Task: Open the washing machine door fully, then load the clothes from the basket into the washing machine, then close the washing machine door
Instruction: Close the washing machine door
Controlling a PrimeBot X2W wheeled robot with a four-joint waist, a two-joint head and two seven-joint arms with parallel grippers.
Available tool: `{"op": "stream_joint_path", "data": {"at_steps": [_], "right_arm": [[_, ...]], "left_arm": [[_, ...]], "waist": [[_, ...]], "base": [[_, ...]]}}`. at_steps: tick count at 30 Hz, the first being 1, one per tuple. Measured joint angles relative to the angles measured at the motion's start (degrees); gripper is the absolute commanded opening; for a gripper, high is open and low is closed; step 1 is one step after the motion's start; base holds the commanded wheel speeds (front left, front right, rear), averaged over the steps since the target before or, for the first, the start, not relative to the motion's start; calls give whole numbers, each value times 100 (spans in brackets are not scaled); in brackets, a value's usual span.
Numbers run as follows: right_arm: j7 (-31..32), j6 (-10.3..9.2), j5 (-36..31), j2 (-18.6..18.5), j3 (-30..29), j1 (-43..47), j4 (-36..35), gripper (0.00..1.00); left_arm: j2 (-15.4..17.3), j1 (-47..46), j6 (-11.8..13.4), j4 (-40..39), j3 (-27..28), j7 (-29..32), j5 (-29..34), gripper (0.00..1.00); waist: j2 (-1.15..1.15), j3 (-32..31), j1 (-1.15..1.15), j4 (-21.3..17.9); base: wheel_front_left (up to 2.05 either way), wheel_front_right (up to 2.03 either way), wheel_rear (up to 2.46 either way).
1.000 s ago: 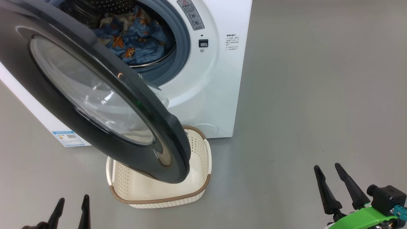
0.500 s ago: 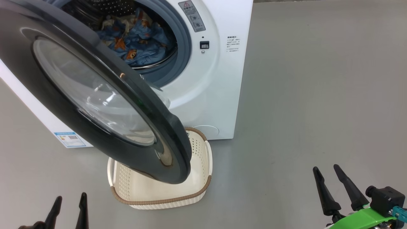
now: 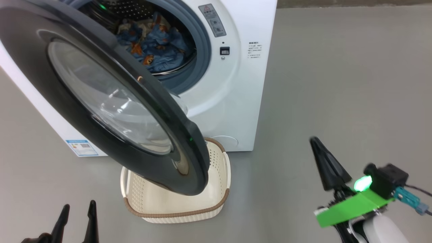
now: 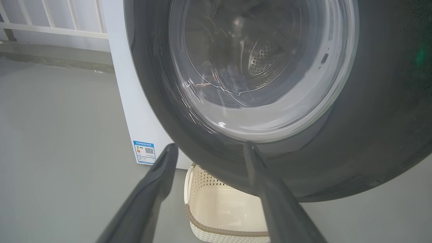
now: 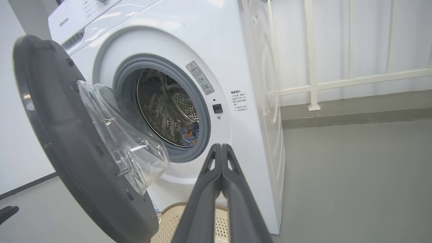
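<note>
Nearest, at the near left, the left jaws stand wide apart, fingers [image 3: 90, 219] empty and pointing at the outer face of the door [image 3: 108, 101]. At the near right the right jaws are pressed tight together with nothing between them, fingers [image 3: 325, 163] raised over the floor [image 3: 320, 84], well to the right of the door.

A little farther, the basket [image 3: 175, 213] sits on the floor just in front of the machine [image 3: 236, 101]. What shows of its inside is bare, and the door overhangs its left part.

The door is swung out from a hinge on the machine's left, its free edge toward the near side above the basket. Its black face looks near-left; its bulging glass looks right.

Farthest, the clothes [image 3: 162, 47] lie in the drum.

Loading looks done, so closing remains. That needs a push on the black face, rightward and away, swinging about the left hinge. The left jaws already face that side and look nearer. The right jaws lie on the glass side and would have to round the free edge. The basket sits under the sweep; the door seems to pass over it, though I cannot be sure.
</note>
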Motion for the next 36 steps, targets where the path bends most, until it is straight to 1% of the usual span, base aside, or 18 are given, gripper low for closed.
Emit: {"op": "stream_joint_path", "data": {"at_steps": [4,5,8,11,14,15,16,19,24,29,36], "right_arm": [[0,0,7,80,296,-335,-346,0],[0,0,7,80,296,-335,-346,0],[-1,0,7,148,567,-581,-679,0],[-13,0,0,210,906,-773,-955,0],[-16,0,-4,227,1332,-879,-1085,0],[-16,0,-8,234,1634,-898,-1104,0],[-16,0,-2,235,1980,-898,-1081,0],[-16,0,42,245,2423,-900,-907,0],[-16,0,221,242,2909,-895,-416,0],[-15,0,370,204,3165,-896,127,0],[-15,0,481,225,3105,-1058,745,0]], "left_arm": [[-26,85,0,-41,4,-1,0,100],[-26,85,0,-41,4,-1,0,100],[-64,155,0,-55,-9,-1,0,100],[-102,202,0,-80,-31,-1,0,100],[-122,205,0,-97,-47,-1,0,100],[-131,208,0,-99,-69,-1,0,100],[-142,210,0,-99,-82,-2,-1,100],[-155,211,0,-99,-112,-4,-1,100],[-185,209,0,-98,-155,-5,-8,100],[-192,196,0,-64,-223,-5,-62,100],[-231,64,0,-5,-327,-5,-105,100]], "waist": [[0,-69,0,89],[0,-69,0,89],[0,-112,0,160],[0,-143,0,233],[0,-166,0,296],[0,-172,0,334],[0,-171,0,372],[0,-157,0,428],[0,-96,0,533],[0,26,0,632],[0,233,0,768]], "base": [[0,0,0],[0,0,0],[0,0,0],[0,0,0],[0,0,0],[0,0,0],[0,0,0],[0,0,0],[0,0,0],[0,0,0],[0,0,0]]}}
